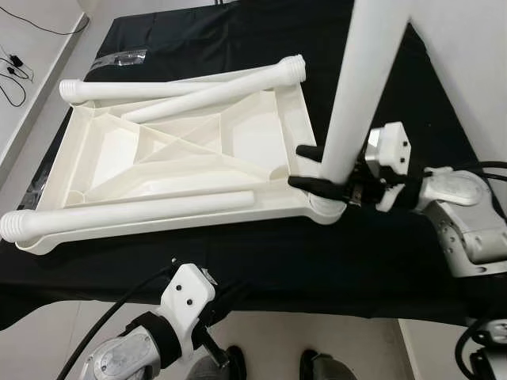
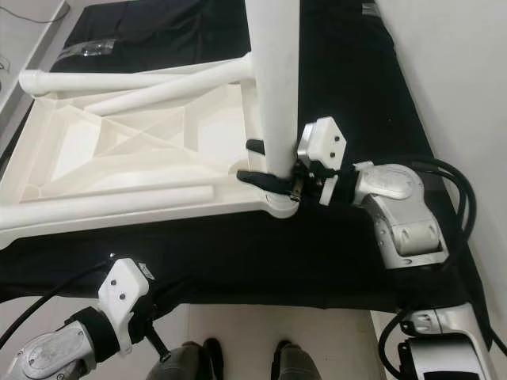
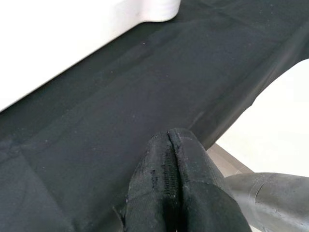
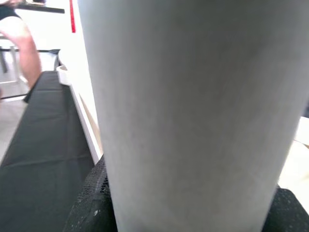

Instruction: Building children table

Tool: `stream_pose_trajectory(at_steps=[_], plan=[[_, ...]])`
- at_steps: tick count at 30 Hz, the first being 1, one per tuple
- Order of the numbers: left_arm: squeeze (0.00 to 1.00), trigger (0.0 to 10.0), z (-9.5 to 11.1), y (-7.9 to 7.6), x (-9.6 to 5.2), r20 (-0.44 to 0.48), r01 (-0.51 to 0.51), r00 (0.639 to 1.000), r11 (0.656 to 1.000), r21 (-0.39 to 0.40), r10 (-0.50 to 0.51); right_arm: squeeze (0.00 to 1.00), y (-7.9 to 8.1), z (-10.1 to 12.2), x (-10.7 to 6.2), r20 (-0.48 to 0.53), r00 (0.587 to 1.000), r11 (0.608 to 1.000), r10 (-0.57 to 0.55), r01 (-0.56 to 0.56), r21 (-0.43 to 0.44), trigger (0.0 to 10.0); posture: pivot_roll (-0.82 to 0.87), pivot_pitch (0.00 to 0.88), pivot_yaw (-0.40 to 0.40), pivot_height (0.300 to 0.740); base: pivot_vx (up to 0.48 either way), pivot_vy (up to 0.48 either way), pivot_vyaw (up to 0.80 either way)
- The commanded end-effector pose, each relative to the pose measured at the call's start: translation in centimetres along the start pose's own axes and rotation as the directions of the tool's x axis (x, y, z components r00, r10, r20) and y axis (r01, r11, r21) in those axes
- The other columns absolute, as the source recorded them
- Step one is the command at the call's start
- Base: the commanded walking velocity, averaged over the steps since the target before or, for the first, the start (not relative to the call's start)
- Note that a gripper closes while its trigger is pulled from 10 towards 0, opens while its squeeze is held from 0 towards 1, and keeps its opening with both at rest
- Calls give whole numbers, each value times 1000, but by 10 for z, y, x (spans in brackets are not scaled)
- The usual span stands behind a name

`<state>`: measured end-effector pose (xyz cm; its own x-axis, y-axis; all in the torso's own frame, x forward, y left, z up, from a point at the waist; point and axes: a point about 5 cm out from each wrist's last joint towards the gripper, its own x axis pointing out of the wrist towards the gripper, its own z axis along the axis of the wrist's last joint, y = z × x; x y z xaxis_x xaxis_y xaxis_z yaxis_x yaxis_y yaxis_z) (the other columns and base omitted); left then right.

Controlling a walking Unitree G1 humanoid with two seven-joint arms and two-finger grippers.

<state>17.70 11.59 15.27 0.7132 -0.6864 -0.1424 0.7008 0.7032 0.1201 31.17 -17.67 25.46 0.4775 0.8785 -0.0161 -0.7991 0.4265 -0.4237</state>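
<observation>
A white plastic tabletop (image 1: 182, 150) lies upside down on a black cloth (image 1: 317, 261). Three white legs rest across it: one along the back (image 1: 135, 89), one slanted beside it (image 1: 230, 89), one along the front edge (image 1: 127, 214). A fourth leg (image 1: 360, 87) stands upright in the near right corner socket (image 1: 325, 207). My right gripper (image 1: 317, 166) is shut on this leg just above the socket, and the leg (image 4: 193, 111) looms close in the right wrist view. My left gripper (image 3: 169, 137) is shut on nothing, low at the cloth's near edge.
The cloth's front edge (image 1: 261, 305) hangs over pale floor, with two dark feet (image 1: 230, 364) below it. A white wall (image 1: 475, 79) runs close on the right. Cables (image 1: 16, 63) lie on the floor at far left. A person's leg (image 4: 19, 34) shows far off.
</observation>
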Motion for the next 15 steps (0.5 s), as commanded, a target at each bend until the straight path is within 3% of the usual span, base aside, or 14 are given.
stream_pose_trajectory(at_steps=[1,15], plan=[[0,10000,-7,-2,-1,-34,-3,999,1000,-9,3,0,7,-41,-6,-143,989,980,-46,72,184,10000,120,298,100,740,0,0,0],[0,10000,-8,-2,0,-34,-2,999,1000,-12,2,0,26,-44,-9,-166,982,936,94,-31,351,10000,117,300,99,740,0,0,0]])
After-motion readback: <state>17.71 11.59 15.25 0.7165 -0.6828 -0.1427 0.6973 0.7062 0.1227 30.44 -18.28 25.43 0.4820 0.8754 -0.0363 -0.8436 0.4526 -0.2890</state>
